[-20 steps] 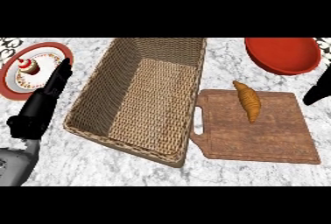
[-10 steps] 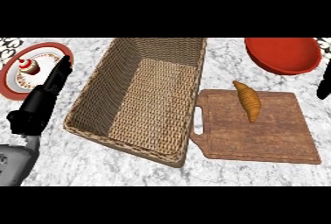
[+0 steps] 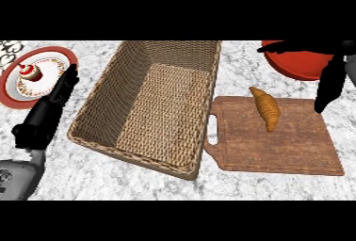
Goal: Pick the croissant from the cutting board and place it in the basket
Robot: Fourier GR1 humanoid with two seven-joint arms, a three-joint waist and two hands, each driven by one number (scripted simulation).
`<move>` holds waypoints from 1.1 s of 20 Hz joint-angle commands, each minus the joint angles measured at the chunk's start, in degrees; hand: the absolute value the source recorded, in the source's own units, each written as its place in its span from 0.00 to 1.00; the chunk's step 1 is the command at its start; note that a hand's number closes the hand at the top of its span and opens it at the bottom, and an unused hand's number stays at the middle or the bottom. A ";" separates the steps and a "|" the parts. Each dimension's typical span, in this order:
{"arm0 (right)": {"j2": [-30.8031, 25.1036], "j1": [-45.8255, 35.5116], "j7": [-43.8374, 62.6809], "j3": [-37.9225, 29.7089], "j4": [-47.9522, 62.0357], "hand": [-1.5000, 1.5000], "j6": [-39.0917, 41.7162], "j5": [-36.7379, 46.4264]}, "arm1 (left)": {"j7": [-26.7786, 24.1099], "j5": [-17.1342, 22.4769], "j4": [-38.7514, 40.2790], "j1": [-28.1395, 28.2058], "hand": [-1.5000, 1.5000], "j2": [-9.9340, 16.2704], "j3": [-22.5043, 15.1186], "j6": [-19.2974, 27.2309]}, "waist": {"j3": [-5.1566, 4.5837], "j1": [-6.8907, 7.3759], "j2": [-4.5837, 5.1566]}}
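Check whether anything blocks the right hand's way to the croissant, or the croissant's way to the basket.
Nothing visible does. The right hand hangs just right of the croissant with only bare cutting board between them. The basket sits directly left of the board, and only its own woven wall must be cleared.

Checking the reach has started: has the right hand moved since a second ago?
Yes. The right hand has come up and inward over the red bowl, nearer the croissant.

Croissant [image 3: 265, 108] lies on cutting board [image 3: 278, 146] beside basket [image 3: 154, 101].
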 commanded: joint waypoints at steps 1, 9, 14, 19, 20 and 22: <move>1.52 1.74 -4.61 2.55 2.98 0.00 -1.91 6.84 | 2.39 1.38 -2.82 0.15 0.50 2.62 3.12 -2.67 | 0.02 -0.05 -0.10; 7.58 -1.77 -9.23 2.31 12.20 0.00 -4.41 14.95 | -0.34 -1.03 0.48 0.39 0.50 -1.63 3.43 -3.45 | -0.01 -0.21 -0.05; 6.30 1.87 -16.77 2.13 15.56 0.00 -10.85 19.95 | 3.60 -5.53 0.29 -2.68 0.50 -4.51 1.70 -0.89 | 0.02 -0.58 -0.08; 10.58 5.13 -18.41 1.31 18.11 0.00 -16.77 23.11 | 1.09 -3.05 0.23 -1.78 0.50 -2.15 6.20 -5.45 | 0.01 -0.60 -0.10; 11.83 4.12 -15.30 0.19 16.09 0.00 -14.82 23.18 | 2.02 -2.34 -2.95 1.99 0.50 -2.31 6.72 -5.94 | -0.01 -0.65 -0.31; 10.62 2.52 -20.39 0.34 20.86 0.00 -16.37 25.66 | 3.24 -4.88 -4.38 1.63 0.50 -4.16 4.70 -4.29 | 0.02 -0.20 -0.14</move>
